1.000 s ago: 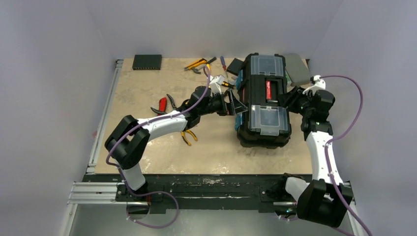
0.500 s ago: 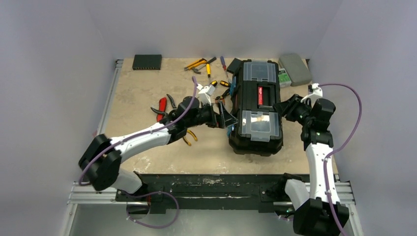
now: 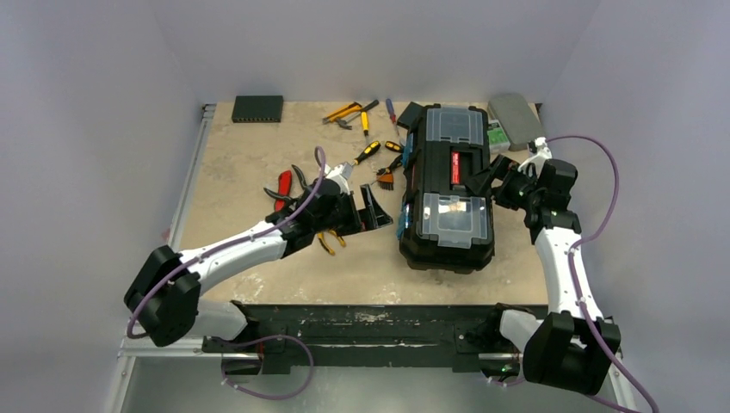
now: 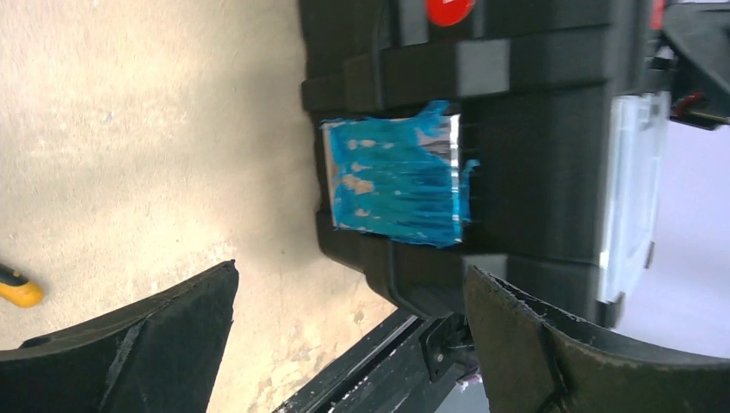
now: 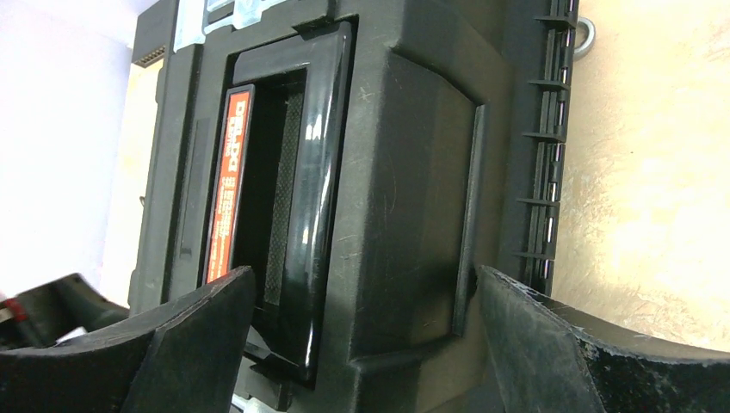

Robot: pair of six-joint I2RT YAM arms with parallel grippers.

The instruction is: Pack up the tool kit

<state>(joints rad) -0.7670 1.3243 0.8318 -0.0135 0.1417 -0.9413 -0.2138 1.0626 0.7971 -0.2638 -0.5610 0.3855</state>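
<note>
Compared with a second earlier, the toolbox [image 3: 443,245] has been shifted toward the near edge of the surface [image 3: 250,155]. The grey case [image 3: 515,119] at the far right corner, partly covered before, is now exposed. The left arm has been drawn back since half a second ago, so that the left gripper [image 3: 381,212], then against the box's left side, is now held just apart from it. The right gripper [image 3: 479,179] has been opened.

Both grippers are spread wide and nothing is held. In the left wrist view the left gripper [image 4: 349,275] is pointed at a blue latch [image 4: 396,185] without contact. The right gripper [image 5: 366,275] is set close to the lid's right side beside the lid handle [image 5: 301,198]; contact cannot be told.

The toolbox is of scuffed black moulded plastic, long and rectangular, and lies shut on the right half of the surface. Two clear-lidded compartments [image 3: 454,126] are set in its lid, and a red label [image 5: 228,181] runs along the glossy handle. Yellow-black and red-handled hand tools [image 3: 282,183] are scattered left of it.
</note>
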